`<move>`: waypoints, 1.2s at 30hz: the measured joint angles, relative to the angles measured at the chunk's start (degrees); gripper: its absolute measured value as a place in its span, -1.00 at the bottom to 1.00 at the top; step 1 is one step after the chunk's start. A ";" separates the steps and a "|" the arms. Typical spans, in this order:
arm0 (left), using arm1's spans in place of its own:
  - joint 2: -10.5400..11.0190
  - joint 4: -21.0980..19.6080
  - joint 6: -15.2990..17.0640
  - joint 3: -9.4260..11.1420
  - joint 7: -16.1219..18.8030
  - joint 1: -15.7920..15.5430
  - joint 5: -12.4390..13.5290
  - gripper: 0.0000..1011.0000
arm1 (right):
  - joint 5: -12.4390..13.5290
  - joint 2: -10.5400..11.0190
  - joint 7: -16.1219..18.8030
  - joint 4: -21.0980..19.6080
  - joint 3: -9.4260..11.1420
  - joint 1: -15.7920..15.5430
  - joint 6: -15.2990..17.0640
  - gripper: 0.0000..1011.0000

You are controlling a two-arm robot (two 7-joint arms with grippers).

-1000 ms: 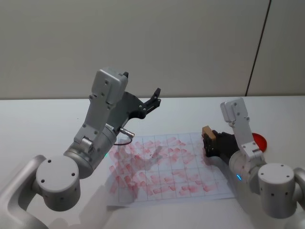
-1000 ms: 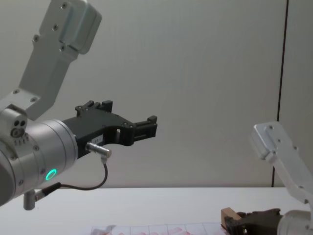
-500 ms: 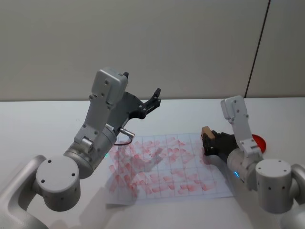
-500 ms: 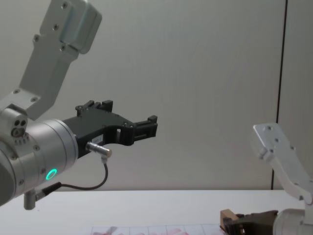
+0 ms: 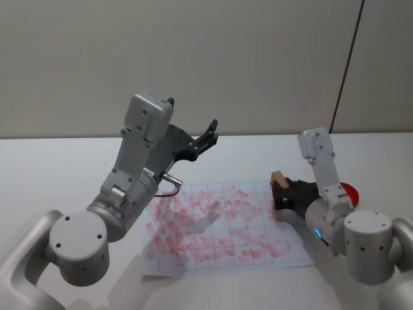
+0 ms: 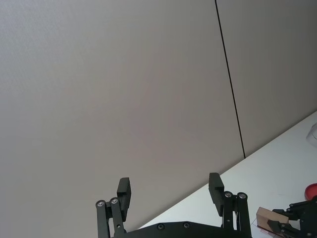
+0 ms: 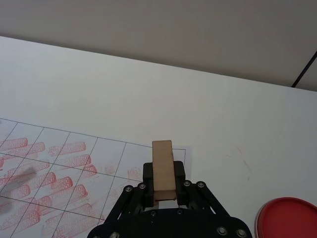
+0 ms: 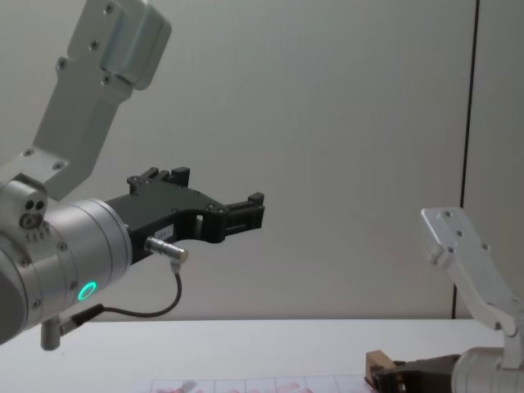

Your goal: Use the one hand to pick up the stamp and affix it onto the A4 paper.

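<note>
The tan wooden stamp (image 5: 278, 178) (image 7: 163, 168) (image 8: 377, 361) (image 6: 267, 220) is clamped in my right gripper (image 5: 282, 191) (image 7: 162, 191), low over the far right corner of the A4 paper (image 5: 222, 223) (image 7: 59, 163). The sheet lies flat on the table, its grid boxes full of red stamp marks. In the right wrist view the stamp sticks out past the black fingers (image 7: 148, 173) above the sheet's corner box. My left gripper (image 5: 208, 135) (image 6: 169, 191) (image 8: 246, 214) is raised high above the sheet's far left part, open and empty.
A flat red round ink pad (image 5: 349, 192) (image 7: 287, 218) sits on the white table (image 5: 58, 168) just right of the paper, behind my right arm. A grey wall stands behind the table.
My right gripper has sunk lower and moved slightly left with the stamp. The left arm has not moved.
</note>
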 joint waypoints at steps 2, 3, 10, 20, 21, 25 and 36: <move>0.00 0.00 0.00 0.00 0.00 0.00 0.00 0.98 | 0.16 -0.02 0.01 -0.02 0.03 -0.01 0.16 -0.56; 0.00 0.00 0.00 0.00 0.00 0.00 0.00 0.98 | 0.29 -0.02 0.01 -0.24 0.06 -0.08 0.31 -0.56; 0.00 0.00 0.00 0.00 0.00 0.00 0.00 0.98 | 0.98 0.19 0.25 -2.54 0.11 -1.04 0.48 -0.56; 0.00 0.00 0.00 0.00 0.00 0.00 0.00 0.98 | 2.10 1.23 0.41 -9.48 0.50 -3.01 -1.01 -0.56; 0.00 0.00 0.00 0.00 0.00 0.00 0.00 0.98 | 2.21 1.34 0.39 -10.07 0.58 -3.14 -1.26 -0.56; 0.00 0.00 0.00 0.00 0.00 0.00 0.00 0.98 | 2.77 1.91 0.21 -13.32 1.02 -3.92 -2.26 -0.56; 0.00 0.00 0.00 0.00 0.00 0.00 0.00 0.98 | 4.74 4.66 -1.81 -21.13 3.37 -6.30 -4.00 -0.56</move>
